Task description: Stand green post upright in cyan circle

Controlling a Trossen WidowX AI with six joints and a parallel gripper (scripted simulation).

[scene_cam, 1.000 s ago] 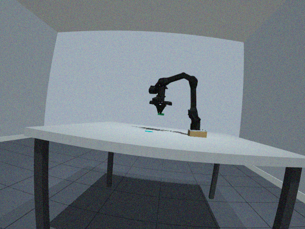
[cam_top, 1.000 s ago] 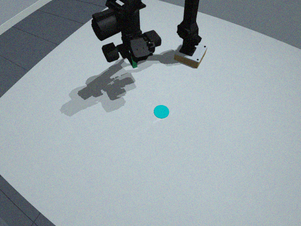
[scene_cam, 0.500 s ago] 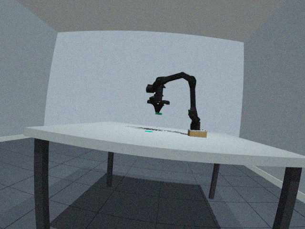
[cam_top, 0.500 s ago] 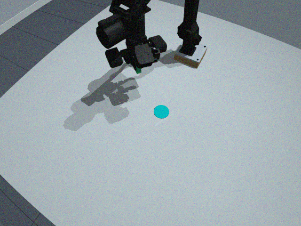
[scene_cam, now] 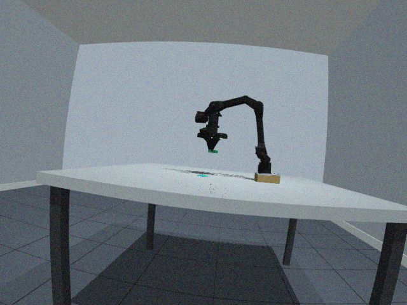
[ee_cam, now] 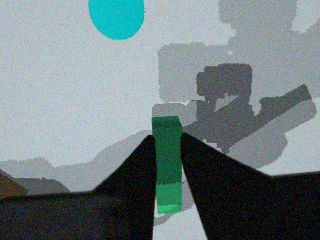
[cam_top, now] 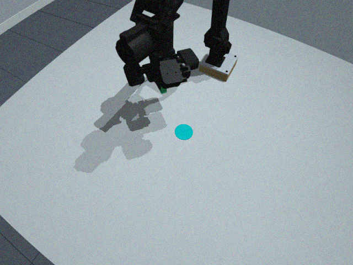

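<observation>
My black parallel-jaw claw (ee_cam: 168, 150) is clenched on the slim green rectangular post (ee_cam: 167, 160), which I carry lying flat, high above the white table (cam_top: 256, 171). The flat cyan circle (cam_top: 183, 132) lies nearer the camera in the top view and a little to the right, well apart from the post. To do this carry well I should keep the squeeze steady, centre over the circle before descending, rotate my wrist so the post's long axis points down, then lower until its end meets the disc, not dropping it
</observation>
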